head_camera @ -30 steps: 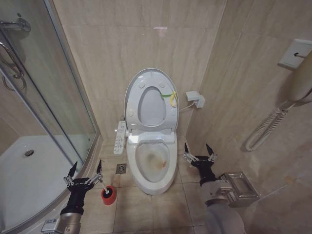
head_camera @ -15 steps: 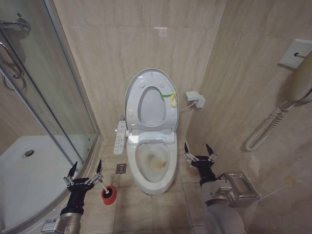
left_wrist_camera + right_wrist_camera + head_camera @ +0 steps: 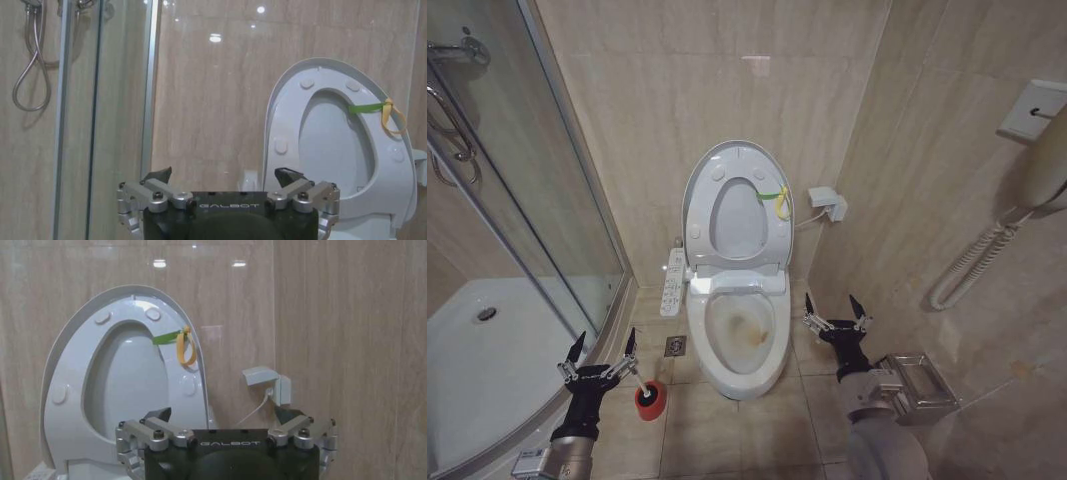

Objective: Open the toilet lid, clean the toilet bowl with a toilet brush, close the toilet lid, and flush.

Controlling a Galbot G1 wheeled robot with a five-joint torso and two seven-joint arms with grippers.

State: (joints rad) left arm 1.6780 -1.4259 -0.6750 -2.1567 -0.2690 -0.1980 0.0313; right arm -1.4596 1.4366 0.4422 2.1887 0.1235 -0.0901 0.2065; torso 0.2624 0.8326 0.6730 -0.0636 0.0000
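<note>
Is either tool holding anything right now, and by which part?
Nothing held. Left tool open above the toilet brush; right tool open beside the toilet bowl.

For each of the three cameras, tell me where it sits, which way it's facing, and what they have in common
Head view: high on the robot, looking down at the toilet bowl, the toilet brush on the floor, and both arms: left gripper, right gripper, both open.
Left wrist view: on the left arm, facing the back wall and shower glass, own gripper below.
Right wrist view: on the right arm, facing the wall socket, own gripper below.
Shared: all show the raised toilet lid.
</note>
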